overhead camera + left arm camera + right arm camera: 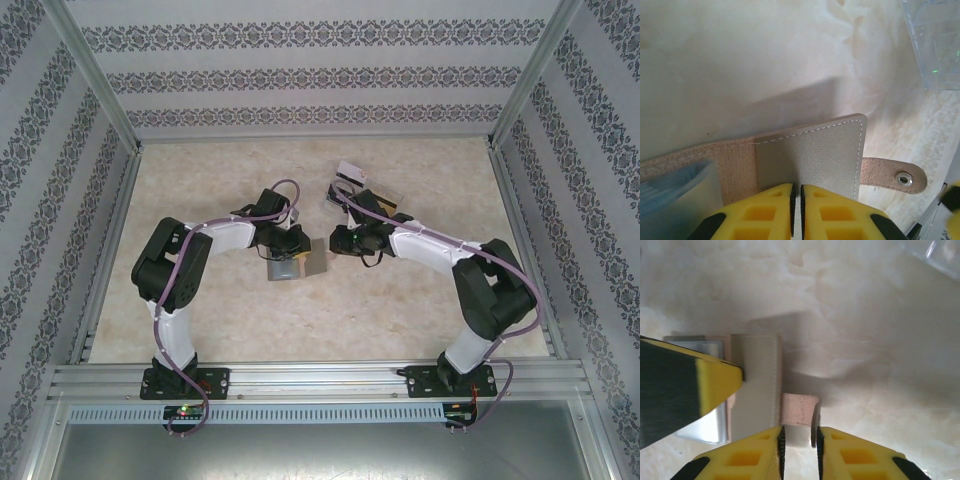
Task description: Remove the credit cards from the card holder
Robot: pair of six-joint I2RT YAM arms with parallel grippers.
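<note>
**At tabletop centre: card holder held open, cards not yet out**

On the marbled tabletop (200, 340), between the two arms, the card holder (810, 155) is laid open with one grey panel up and the tan lining exposed. The clear tray (935, 45) is seen beyond it, well apart.

- Left claw (796, 192): nearly closed, its tips pressing on the holder by the inner side of the grey panel.
- Right claw (800, 432): opening, now at a slim gap with the tan strap (799, 410) lying at that gap. The strap is not pinched.
- Clear sleeve (675, 190): set on the other half of the holder. A bluish tint is noted inside, but no credit cards can be made out.
- Snap (903, 178): seated at the strap's end, unfastened.

Risks noted:
1. If the strap is pulled while the left claw only presses on the holder, the panel may slip free and the holder may fold shut.
2. If the holder is lifted by the strap alone, it may swing and the sleeve may be dragged across the tabletop.
3. A card may be missed, since the sleeve is soft and its opening is not visible.
</note>
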